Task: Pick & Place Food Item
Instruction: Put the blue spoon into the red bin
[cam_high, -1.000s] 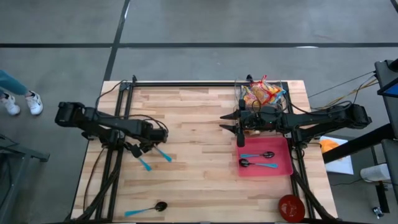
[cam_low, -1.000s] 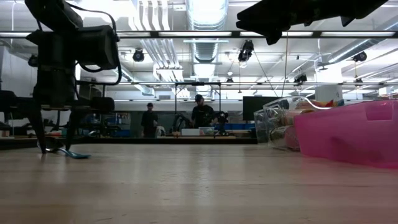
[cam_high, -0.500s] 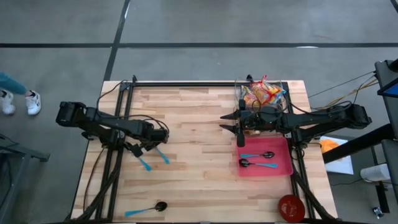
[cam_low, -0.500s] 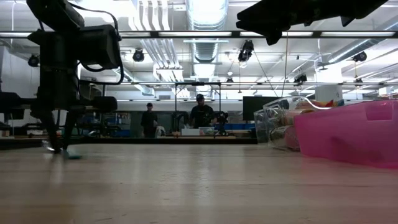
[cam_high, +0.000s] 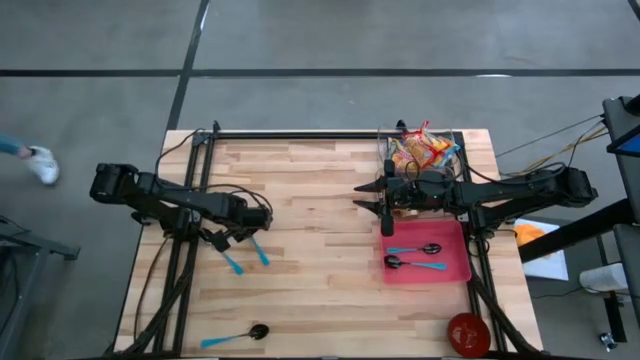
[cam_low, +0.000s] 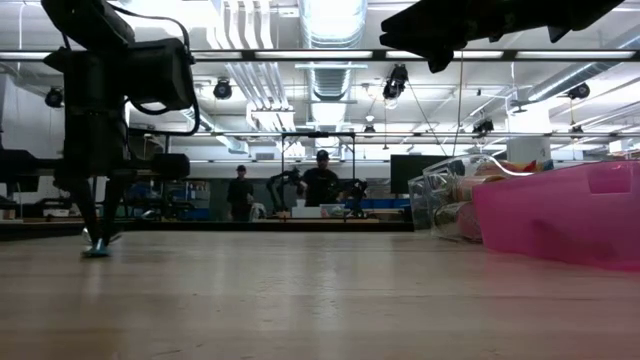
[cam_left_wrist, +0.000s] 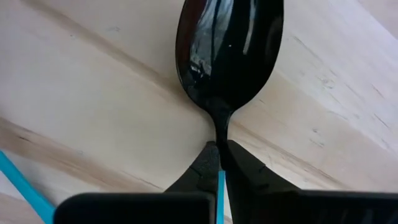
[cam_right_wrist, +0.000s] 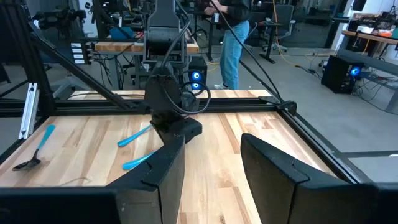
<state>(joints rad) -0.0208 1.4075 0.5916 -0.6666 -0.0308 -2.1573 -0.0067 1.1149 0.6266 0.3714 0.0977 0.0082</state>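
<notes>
Down on the table's left side, the left gripper (cam_left_wrist: 217, 163) is clamped on a spoon (cam_left_wrist: 229, 56) lying on the wood. Meanwhile the right gripper (cam_high: 370, 203) hovers, fingers apart, beside the snack box (cam_high: 424, 152), above the tray (cam_high: 458, 268).

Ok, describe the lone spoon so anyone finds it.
On the table, go to the left arm's side, the edge farthest from the snack container. The spoon there lies alone; the others are at the left tool or in the pink tray.
</notes>
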